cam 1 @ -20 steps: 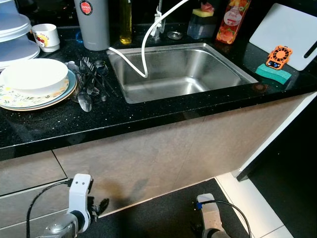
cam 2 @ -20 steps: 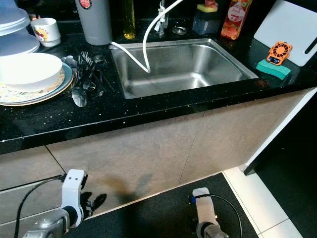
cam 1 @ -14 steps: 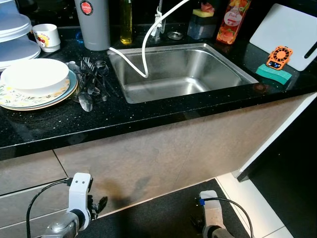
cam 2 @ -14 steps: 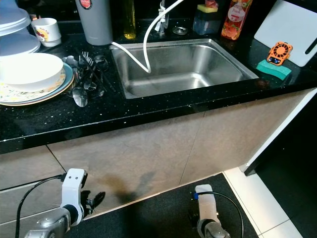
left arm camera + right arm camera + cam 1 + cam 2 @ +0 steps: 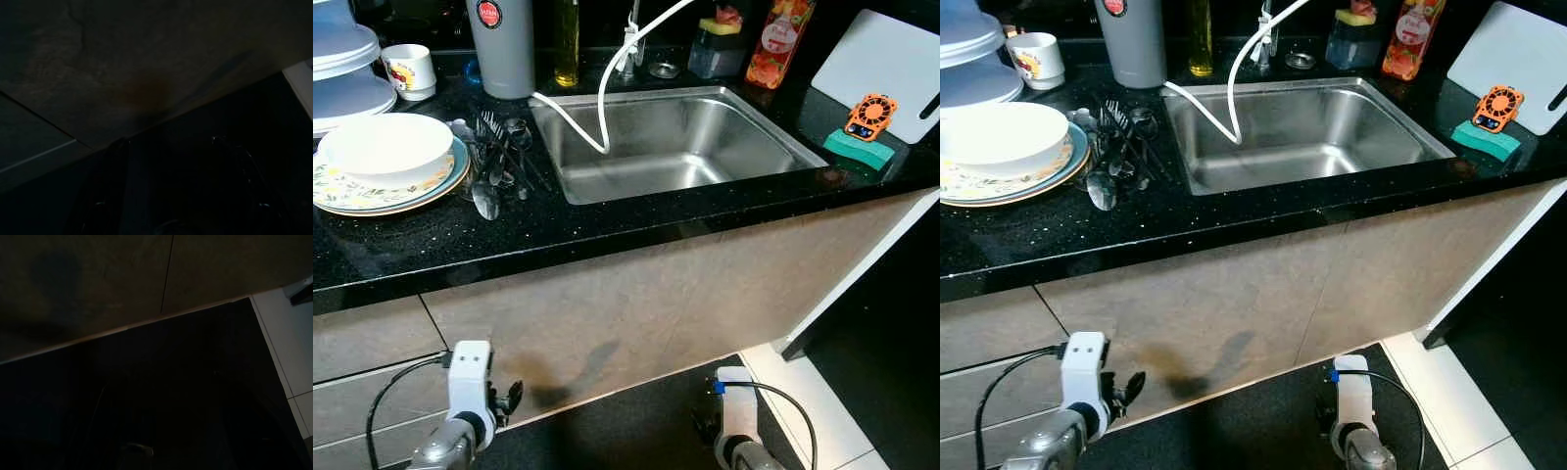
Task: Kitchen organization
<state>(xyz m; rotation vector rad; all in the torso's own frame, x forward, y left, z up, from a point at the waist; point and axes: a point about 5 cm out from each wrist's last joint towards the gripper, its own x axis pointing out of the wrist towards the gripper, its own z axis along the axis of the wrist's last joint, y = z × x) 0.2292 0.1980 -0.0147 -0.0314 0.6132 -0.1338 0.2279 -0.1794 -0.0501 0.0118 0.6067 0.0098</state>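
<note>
Black speckled counter (image 5: 558, 230), beige cabinets (image 5: 636, 304), dark floor (image 5: 636, 431)

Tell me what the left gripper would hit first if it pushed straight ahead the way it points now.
Most likely the lower part of the cabinet front; the left wrist view is too dark to judge depth.

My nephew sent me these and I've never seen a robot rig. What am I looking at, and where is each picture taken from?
The two bright pictures come from cameras in a humanoid robot's head, looking down at a kitchen counter. On it sit a steel sink with a white hose, cutlery, and a white bowl on stacked plates. At the bottom hang both arms, idle: left gripper, right gripper. The two dark pictures are wrist cameras, showing the cabinet front and floor. Nothing is held.
</note>
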